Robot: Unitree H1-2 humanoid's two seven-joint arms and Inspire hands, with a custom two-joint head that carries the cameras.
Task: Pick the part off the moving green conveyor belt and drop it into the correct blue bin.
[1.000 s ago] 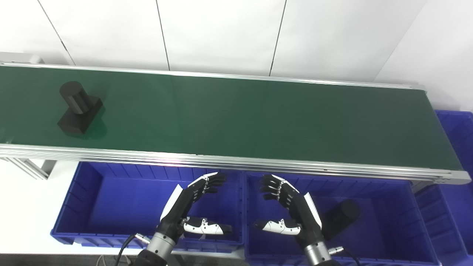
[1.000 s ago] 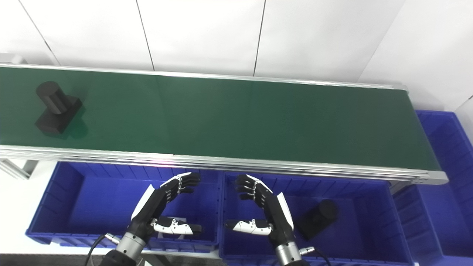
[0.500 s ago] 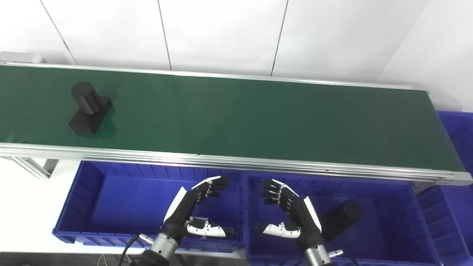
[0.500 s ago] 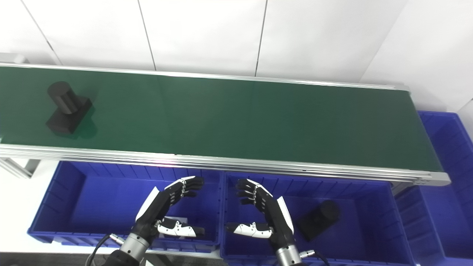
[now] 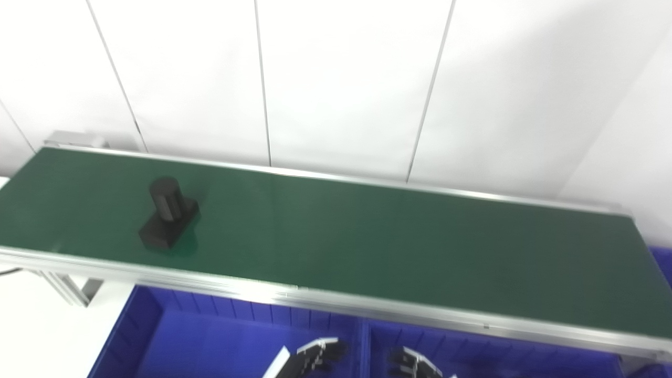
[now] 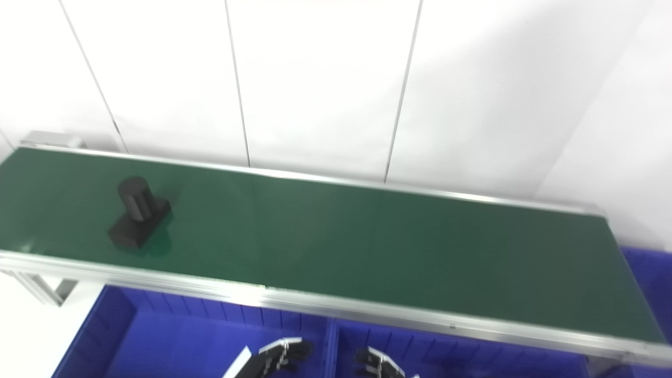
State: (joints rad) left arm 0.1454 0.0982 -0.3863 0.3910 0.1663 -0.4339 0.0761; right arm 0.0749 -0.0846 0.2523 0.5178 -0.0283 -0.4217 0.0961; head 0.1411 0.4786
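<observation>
Black part [image 5: 167,213], an upright cylinder on a rectangular block base, standing on the green conveyor belt [image 5: 367,236] near its left end, closer to the near edge than to the far one; a dark reflection on the belt just beside the base. Belt running from upper left to lower right, framed by a silver aluminium rail [image 5: 294,294] along the near side and a thinner one along the far side. White panelled wall [image 5: 341,79] behind the belt, divided by thin dark vertical seams. Grey frame leg [image 5: 65,286] showing under the left end of the belt.

Below the near rail, two blue plastic bins side by side: left blue bin [image 5: 210,336] and right blue bin [image 5: 499,357], sharing a dividing wall at centre. A further patch of blue at the far right edge, beyond the belt's end.

Left hand [image 5: 315,356] and right hand [image 5: 415,363] at the bottom edge, only dark fingertips and a sliver of white shell in view, over the bins on either side of the divider, well apart from the part. Nothing held between the visible fingertips; degree of opening of either hand impossible to tell, most of each lying out of frame. Slightly blurred throughout.
</observation>
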